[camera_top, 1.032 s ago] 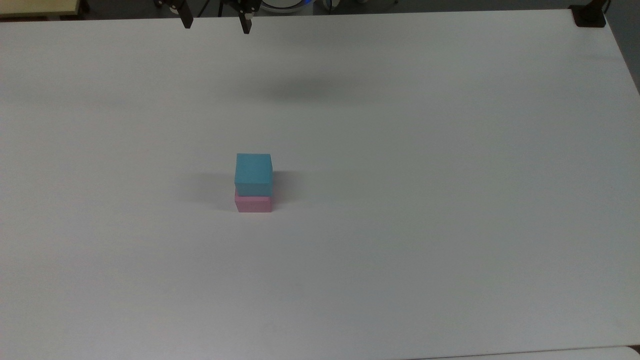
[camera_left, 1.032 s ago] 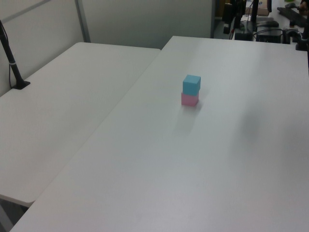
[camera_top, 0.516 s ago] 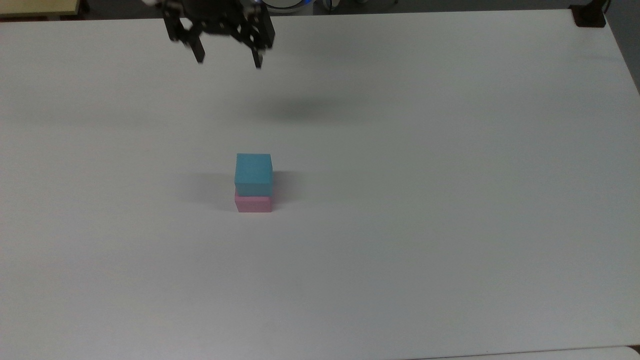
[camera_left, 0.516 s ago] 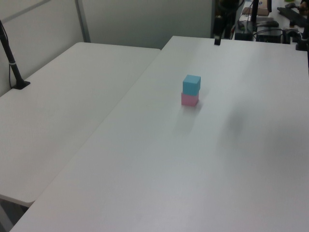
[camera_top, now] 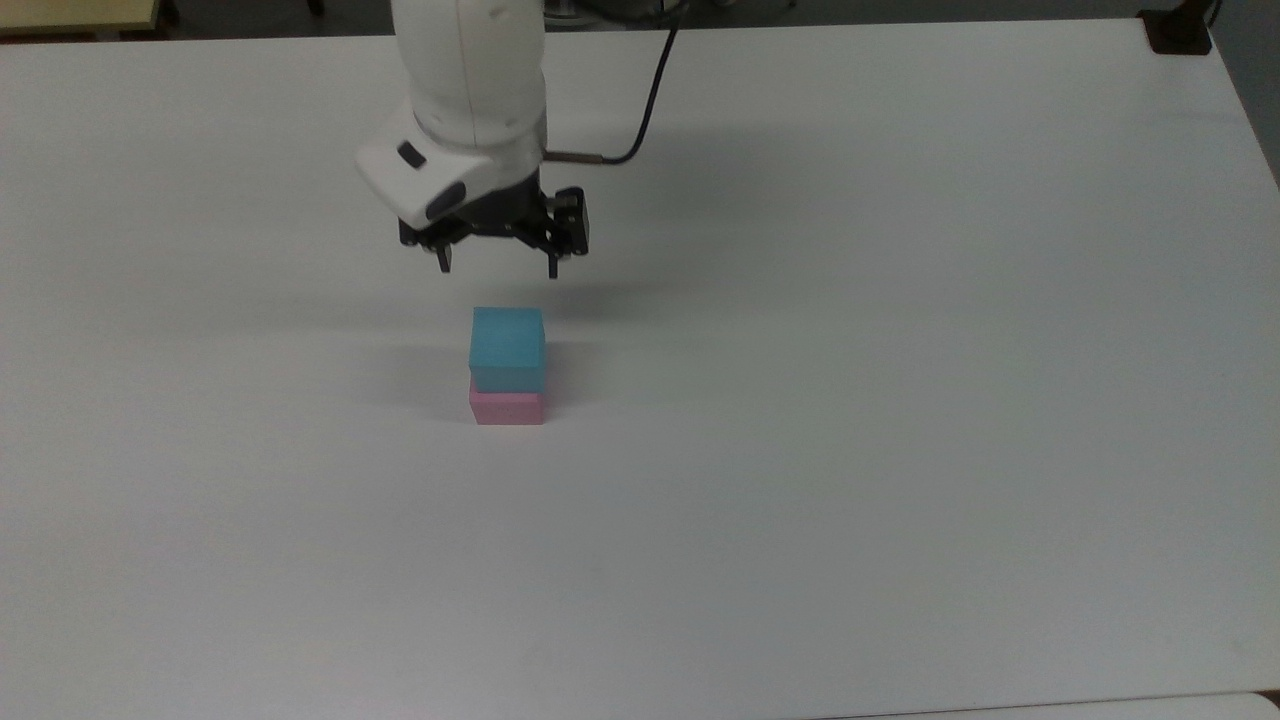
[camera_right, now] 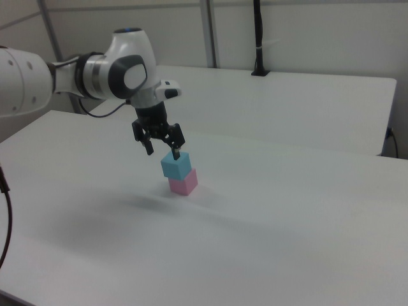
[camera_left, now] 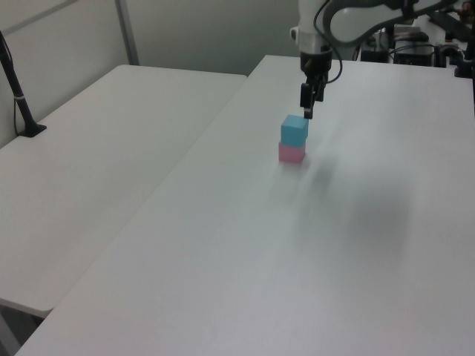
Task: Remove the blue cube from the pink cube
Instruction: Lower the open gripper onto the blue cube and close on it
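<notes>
The blue cube sits squarely on top of the pink cube near the middle of the white table. My gripper hangs open just above the stack, a little toward the far side in the top view, with nothing between its fingers. In the right view one fingertip shows close over the blue cube's top face without touching it.
A second white table adjoins on the left view's left, with a black post clamped at its edge. A black clamp sits at the top view's far right corner. A black cable trails from the arm.
The arm has come down and forward from the table's far edge to just above the cube stack, gripper still open. The cubes have not moved.
</notes>
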You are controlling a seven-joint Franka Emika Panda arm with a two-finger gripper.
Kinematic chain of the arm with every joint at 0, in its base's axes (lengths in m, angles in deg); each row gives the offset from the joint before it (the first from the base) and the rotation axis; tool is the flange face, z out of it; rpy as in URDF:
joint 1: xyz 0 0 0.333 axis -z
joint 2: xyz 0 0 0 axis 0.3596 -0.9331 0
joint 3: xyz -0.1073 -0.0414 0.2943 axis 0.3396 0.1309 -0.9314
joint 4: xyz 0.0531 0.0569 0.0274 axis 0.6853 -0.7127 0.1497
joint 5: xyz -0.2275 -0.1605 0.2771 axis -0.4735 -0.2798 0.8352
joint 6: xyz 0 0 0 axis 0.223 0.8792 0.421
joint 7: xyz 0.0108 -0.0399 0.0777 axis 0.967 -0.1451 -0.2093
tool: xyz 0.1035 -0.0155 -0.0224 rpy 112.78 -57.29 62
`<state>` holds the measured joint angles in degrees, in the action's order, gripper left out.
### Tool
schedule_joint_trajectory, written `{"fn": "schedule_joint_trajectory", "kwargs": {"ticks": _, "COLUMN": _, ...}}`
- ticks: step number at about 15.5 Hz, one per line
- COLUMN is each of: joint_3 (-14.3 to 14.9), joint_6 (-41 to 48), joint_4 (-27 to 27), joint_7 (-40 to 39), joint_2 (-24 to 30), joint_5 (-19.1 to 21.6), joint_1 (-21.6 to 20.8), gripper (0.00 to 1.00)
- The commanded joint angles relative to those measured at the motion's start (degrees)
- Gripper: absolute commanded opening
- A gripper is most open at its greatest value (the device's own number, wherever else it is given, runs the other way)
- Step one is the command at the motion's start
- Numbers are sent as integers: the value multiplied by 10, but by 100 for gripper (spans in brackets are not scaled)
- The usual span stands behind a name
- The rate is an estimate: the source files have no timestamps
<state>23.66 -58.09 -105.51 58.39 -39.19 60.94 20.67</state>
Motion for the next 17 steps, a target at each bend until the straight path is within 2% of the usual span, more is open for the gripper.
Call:
{"fn": "schedule_joint_trajectory", "kwargs": {"ticks": 1, "joint_3": -3, "joint_6": -31, "joint_4": 24, "joint_7": -5, "joint_2": -34, "joint_5": -16, "joint_1": 0, "gripper": 100}}
{"fn": "schedule_joint_trajectory", "kwargs": {"ticks": 6, "joint_3": -17, "joint_6": -38, "joint_4": 32, "joint_7": -1, "joint_2": -58, "joint_5": -33, "joint_1": 3, "gripper": 99}}
{"fn": "schedule_joint_trajectory", "kwargs": {"ticks": 7, "joint_3": -17, "joint_6": -38, "joint_4": 32, "joint_7": 5, "joint_2": -59, "joint_5": -33, "joint_1": 2, "gripper": 85}}
{"fn": "schedule_joint_trajectory", "kwargs": {"ticks": 8, "joint_3": -17, "joint_6": -39, "joint_4": 32, "joint_7": 12, "joint_2": -60, "joint_5": -32, "joint_1": 3, "gripper": 77}}
{"fn": "schedule_joint_trajectory", "kwargs": {"ticks": 10, "joint_3": -17, "joint_6": -39, "joint_4": 32, "joint_7": 14, "joint_2": -60, "joint_5": -31, "joint_1": 5, "gripper": 73}}
{"fn": "schedule_joint_trajectory", "kwargs": {"ticks": 11, "joint_3": -17, "joint_6": -39, "joint_4": 32, "joint_7": 13, "joint_2": -61, "joint_5": -32, "joint_1": 5, "gripper": 64}}
{"fn": "schedule_joint_trajectory", "kwargs": {"ticks": 13, "joint_3": -18, "joint_6": -41, "joint_4": 32, "joint_7": 11, "joint_2": -61, "joint_5": -32, "joint_1": 5, "gripper": 53}}
{"fn": "schedule_joint_trajectory", "kwargs": {"ticks": 15, "joint_3": -18, "joint_6": -42, "joint_4": 33, "joint_7": 5, "joint_2": -59, "joint_5": -32, "joint_1": 8, "gripper": 48}}
{"fn": "schedule_joint_trajectory", "kwargs": {"ticks": 17, "joint_3": -18, "joint_6": -41, "joint_4": 54, "joint_7": -9, "joint_2": -55, "joint_5": -28, "joint_1": 23, "gripper": 47}}
